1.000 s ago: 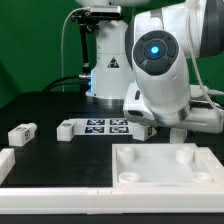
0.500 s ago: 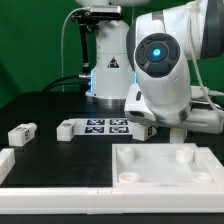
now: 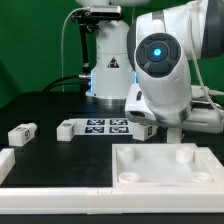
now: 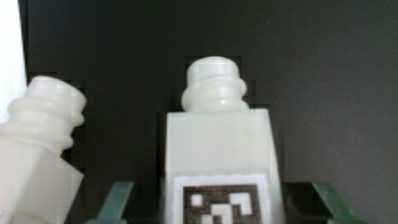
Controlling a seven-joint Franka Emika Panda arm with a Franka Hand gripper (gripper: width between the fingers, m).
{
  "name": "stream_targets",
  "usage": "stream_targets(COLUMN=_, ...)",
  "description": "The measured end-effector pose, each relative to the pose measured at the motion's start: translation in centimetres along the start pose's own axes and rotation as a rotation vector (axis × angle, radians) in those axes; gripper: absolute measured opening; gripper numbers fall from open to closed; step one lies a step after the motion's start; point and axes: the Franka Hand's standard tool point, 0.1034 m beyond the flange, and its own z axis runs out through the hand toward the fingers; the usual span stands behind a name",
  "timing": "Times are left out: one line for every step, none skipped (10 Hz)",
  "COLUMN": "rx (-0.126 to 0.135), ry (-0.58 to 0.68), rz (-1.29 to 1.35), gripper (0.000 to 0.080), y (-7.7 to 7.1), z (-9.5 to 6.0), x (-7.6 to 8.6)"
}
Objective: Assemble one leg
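In the wrist view a white leg [image 4: 221, 150] with a black-and-white tag on its face and a ribbed screw tip stands between my gripper's [image 4: 221, 206] two greenish fingers [image 4: 121, 202]. The jaws are closed on the leg. A second white leg [image 4: 43, 135] lies close beside it, outside the fingers. In the exterior view the arm's body hides the gripper; a tagged white part [image 3: 140, 126] shows by the arm's lower end. Two more legs [image 3: 22, 132] [image 3: 67, 129] lie at the exterior view's left.
The marker board [image 3: 105, 126] lies in front of the arm's base. The large white square board with round corner sockets [image 3: 165, 165] sits at the front right of the exterior view. White L-shaped border strips [image 3: 60, 205] run along the front and left.
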Motion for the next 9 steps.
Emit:
stream_targets(rx=0.000, ry=0.000, rz=0.000, gripper=0.0287, y=0.0, z=0.0, x=0.0)
stream_targets(rx=0.000, ry=0.000, rz=0.000, gripper=0.0287, y=0.0, z=0.0, x=0.0)
stream_targets(rx=0.000, ry=0.000, rz=0.000, gripper=0.0287, y=0.0, z=0.0, x=0.0)
stream_targets(rx=-0.001, ry=0.000, rz=-0.003, gripper=0.0287, y=0.1, z=-0.1, x=0.0)
stream_targets(rx=-0.005, ry=-0.010, rz=-0.014, gripper=0.0287, y=0.2, z=-1.3, x=-0.8)
stream_targets(rx=-0.004, ry=-0.014, rz=-0.023, gripper=0.0288, y=0.1, z=-3.0, x=-1.9)
stream_targets(rx=0.001, ry=-0.015, rz=-0.028, gripper=0.0288, y=0.0, z=-4.6, x=-2.4)
stream_targets(rx=0.005, ry=-0.018, rz=-0.030, gripper=0.0288, y=-0.1, z=-5.6, x=-2.7)
stream_targets(rx=0.011, ry=-0.009, rz=-0.034, gripper=0.0288, y=-0.2, z=-6.7, x=-2.9)
